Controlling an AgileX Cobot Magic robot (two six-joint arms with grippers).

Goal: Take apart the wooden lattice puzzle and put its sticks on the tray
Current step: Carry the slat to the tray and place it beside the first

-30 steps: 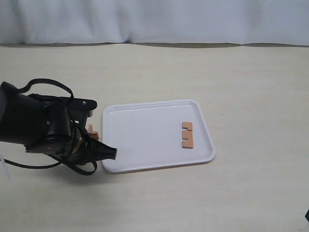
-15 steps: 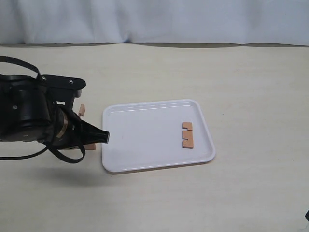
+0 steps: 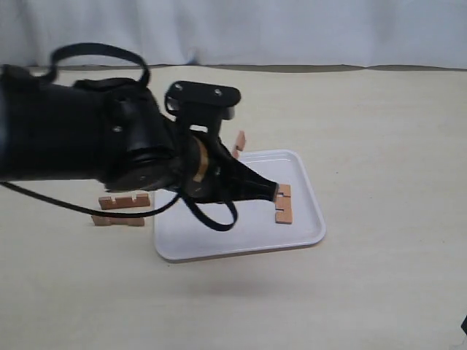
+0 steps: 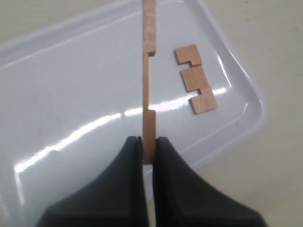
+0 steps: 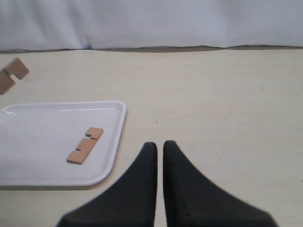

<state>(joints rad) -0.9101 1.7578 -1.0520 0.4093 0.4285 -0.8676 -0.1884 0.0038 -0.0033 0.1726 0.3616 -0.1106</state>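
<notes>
The white tray lies mid-table with one notched stick flat on its right part. My left gripper hovers over the tray, shut on a second stick seen edge-on; this held stick pokes out beyond the black left arm. Two more sticks rest side by side on the table left of the tray. No assembled lattice shows. My right gripper is shut on nothing, above bare table beside the tray.
A white cloth backdrop closes the far edge of the beige table. The left arm's black cable loops above it. The arm's bulk hides the tray's back-left part in the exterior view.
The left arm has swung up and to the right, from the tray's left side to above it, carrying a stick. Two sticks on the table are now uncovered.
</notes>
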